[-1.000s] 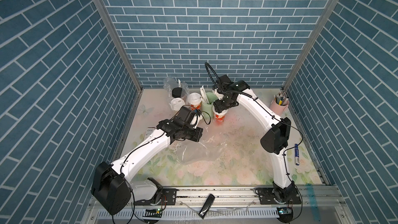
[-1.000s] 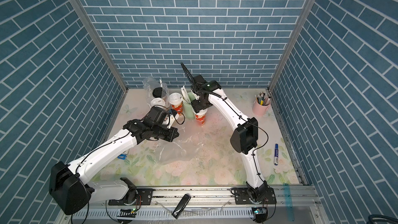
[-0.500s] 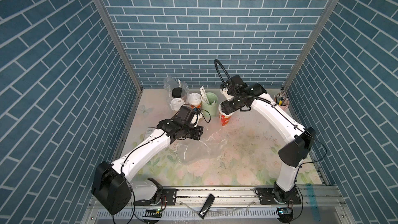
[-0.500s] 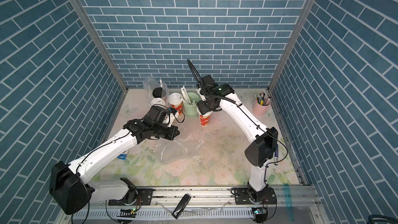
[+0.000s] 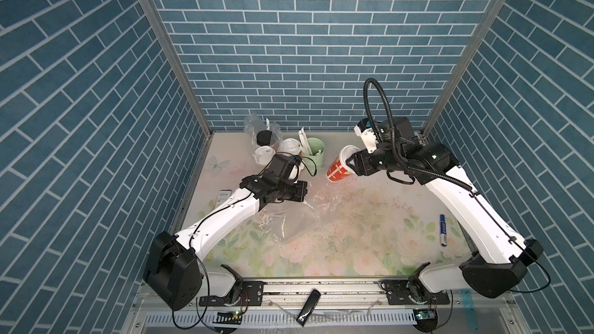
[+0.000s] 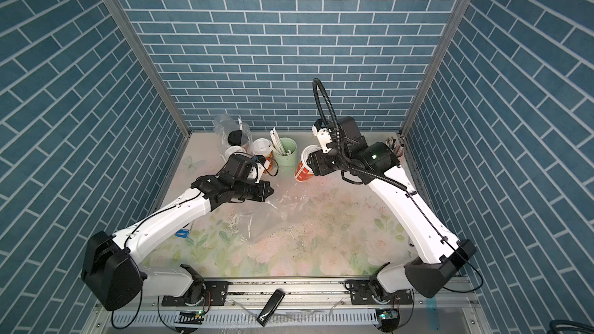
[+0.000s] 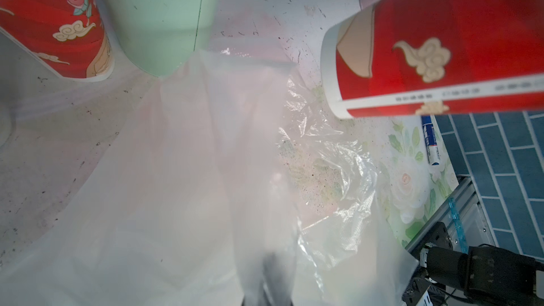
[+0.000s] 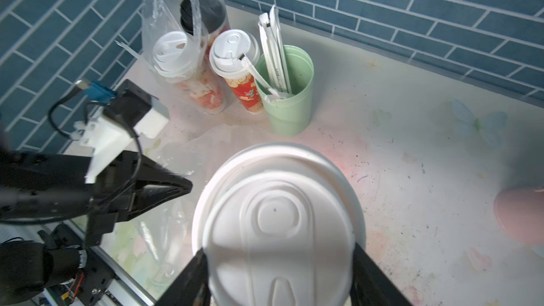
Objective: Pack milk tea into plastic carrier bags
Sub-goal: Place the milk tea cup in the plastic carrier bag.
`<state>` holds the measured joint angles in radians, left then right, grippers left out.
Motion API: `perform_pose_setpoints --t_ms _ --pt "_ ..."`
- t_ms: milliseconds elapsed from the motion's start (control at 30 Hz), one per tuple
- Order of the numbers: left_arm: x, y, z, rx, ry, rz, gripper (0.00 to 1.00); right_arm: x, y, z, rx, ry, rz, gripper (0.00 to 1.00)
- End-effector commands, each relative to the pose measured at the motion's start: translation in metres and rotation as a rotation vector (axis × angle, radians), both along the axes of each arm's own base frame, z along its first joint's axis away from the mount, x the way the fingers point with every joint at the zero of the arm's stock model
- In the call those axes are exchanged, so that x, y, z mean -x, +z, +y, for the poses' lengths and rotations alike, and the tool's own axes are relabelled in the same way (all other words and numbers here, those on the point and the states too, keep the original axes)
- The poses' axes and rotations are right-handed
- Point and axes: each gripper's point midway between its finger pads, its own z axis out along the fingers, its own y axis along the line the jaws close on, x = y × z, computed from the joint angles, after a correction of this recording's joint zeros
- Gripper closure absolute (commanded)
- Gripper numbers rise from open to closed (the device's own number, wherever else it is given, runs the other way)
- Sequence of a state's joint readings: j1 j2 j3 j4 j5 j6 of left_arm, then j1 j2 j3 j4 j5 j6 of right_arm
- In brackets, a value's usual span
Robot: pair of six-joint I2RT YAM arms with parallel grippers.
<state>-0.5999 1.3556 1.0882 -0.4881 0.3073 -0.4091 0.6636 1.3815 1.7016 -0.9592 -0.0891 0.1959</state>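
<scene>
The right claw [image 5: 352, 164] is clamped around the upper part of a tall red printed paper cup with a white domed lid [image 5: 337, 168]. It holds the cup tilted over the floral table [image 5: 369, 252] at about 12 o'clock from the table's centre, the base leaning toward 7 o'clock. The right wrist view shows a black finger [image 8: 191, 278] on each side of the lid. The left claw [image 5: 302, 191], at about 10 o'clock from centre, is pinched together on an edge of a thin clear crinkly plastic carrier bag [image 5: 299, 220]. The bag's film spreads from the tips down onto the table toward the centre, near the held cup's base. In the 11 o'clock corner a second clear plastic bag [image 5: 252, 123] stands upright with a black-lidded cup [image 5: 264, 137] and a white-lidded cup [image 5: 263, 153] inside. Outside it, at its 3 o'clock side, stands another red cup with a white lid [image 5: 291, 146], just beside a mint-green cylinder of wrapped straws [image 5: 315, 155]. A blue marker pen [image 5: 443, 231] lies near the table's 3 o'clock edge.
</scene>
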Motion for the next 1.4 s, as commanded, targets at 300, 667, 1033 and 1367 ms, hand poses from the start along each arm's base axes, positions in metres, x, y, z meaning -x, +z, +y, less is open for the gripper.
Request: perform_pose_setpoints --t_ms 300,667,1033,1367 --pt "-0.023 0.031 -0.009 0.131 0.07 -0.12 1.0 0.042 -0.011 0.028 -0.304 0.083 0.189 0.39" --pt "-0.018 0.05 -0.002 0.223 0.1 -0.227 1.0 0.054 -0.021 0.034 -0.353 0.109 0.27 0.4" --pt "-0.011 0.069 0.004 0.287 0.106 -0.305 1.0 0.063 -0.03 0.044 -0.406 0.139 0.352 0.41" --pt "-0.004 0.087 0.004 0.377 0.116 -0.331 1.0 0.057 -0.04 0.066 -0.464 0.187 0.4 0.41"
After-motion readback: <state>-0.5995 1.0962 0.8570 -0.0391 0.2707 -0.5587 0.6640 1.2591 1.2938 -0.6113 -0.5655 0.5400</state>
